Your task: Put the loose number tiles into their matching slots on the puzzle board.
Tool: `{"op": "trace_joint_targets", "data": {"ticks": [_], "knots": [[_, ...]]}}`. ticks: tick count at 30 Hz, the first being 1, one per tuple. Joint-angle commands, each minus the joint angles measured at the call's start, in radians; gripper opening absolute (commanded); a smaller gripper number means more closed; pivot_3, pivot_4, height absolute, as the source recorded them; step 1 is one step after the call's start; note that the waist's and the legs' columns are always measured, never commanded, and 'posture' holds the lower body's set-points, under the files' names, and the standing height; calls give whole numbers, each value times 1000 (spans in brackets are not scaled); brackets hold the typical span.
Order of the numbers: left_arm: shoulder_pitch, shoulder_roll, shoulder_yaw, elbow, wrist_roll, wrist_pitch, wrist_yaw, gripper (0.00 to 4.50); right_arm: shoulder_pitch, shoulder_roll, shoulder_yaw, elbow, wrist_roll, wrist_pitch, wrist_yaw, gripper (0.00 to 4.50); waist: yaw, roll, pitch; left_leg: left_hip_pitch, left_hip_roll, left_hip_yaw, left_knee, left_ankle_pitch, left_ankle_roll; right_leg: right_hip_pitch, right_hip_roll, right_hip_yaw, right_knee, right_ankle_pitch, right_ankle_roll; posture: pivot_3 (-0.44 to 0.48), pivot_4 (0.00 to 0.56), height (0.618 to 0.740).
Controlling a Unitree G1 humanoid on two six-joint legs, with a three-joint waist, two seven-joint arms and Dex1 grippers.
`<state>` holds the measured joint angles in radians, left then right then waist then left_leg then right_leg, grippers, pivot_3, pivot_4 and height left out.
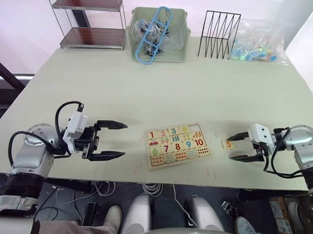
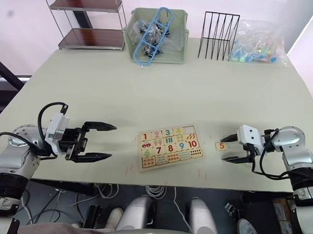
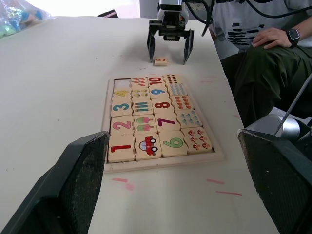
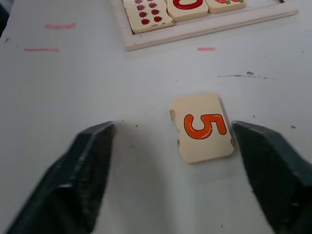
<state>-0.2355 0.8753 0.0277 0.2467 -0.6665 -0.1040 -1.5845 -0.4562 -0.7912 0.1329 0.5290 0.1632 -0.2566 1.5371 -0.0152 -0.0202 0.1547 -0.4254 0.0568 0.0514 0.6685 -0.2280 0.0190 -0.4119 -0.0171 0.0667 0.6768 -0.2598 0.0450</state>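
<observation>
The 5 tile (image 4: pixel 202 127) lies flat on the table (image 1: pixel 147 91) in its right part, apart from the board (image 1: pixel 177 145). The right gripper (image 1: pixel 240 146) straddles it, jaws released, likely to grasp. The left gripper (image 1: pixel 108 140) idles, released.

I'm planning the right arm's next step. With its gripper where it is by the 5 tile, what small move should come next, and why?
Probably lower the right gripper a little and shut it on the small pale wooden tile with the orange 5. The tile lies flat on the white table between the open fingers, off-centre toward one finger, and apart from the pale wooden puzzle board, where tiles 1 to 4 already sit.
</observation>
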Motion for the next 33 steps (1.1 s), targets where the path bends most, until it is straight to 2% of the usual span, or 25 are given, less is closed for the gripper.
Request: {"op": "trace_joint_targets", "data": {"ticks": [1,2,13,15,16,17,27,33], "knots": [[-11,24,-2,-12,-17,-18,-30,4500,-4,-9,7,21,-33,-10,-19,2206,0,0,0,0,0,0,0,0,0,0,0,0,0,0,0,0,150,740],[-12,24,-2,-12,-17,-18,-30,4500,-6,-9,7,24,-35,-11,-20,1900,-1,0,0,0,0,0,0,0,0,0,0,0,0,0,0,0,150,740],[-8,21,-1,-16,-17,-13,-30,4500,-25,-9,22,37,-45,10,-19,1900,0,0,0,1,0,1,0,0,0,0,0,1,1,0,0,0,150,740],[-9,19,-2,-16,-16,-13,-30,4500,-27,-12,24,30,-45,21,-15,1473,0,0,0,1,0,2,0,0,0,0,0,1,1,0,0,0,150,740],[-9,18,-2,-16,-15,-13,-30,4500,-27,-13,24,27,-45,24,-14,1041,0,0,0,1,0,2,0,0,0,0,0,1,1,0,0,0,150,740],[-10,17,-3,-15,-14,-13,-30,4500,-29,-13,24,26,-46,26,-14,920,0,0,0,2,0,2,0,0,0,0,0,2,1,0,0,0,150,740],[-10,9,0,-18,-10,-13,-30,4500,15,-54,-8,-174,-37,208,-82,910,1,0,0,2,1,3,0,0,0,0,0,2,1,0,0,0,150,740],[-1,14,14,-23,-13,-7,-30,4500,11,-97,1,-408,-41,477,-146,910,1,1,1,1,1,4,0,0,0,-2,0,3,1,0,0,0,150,740]]}}
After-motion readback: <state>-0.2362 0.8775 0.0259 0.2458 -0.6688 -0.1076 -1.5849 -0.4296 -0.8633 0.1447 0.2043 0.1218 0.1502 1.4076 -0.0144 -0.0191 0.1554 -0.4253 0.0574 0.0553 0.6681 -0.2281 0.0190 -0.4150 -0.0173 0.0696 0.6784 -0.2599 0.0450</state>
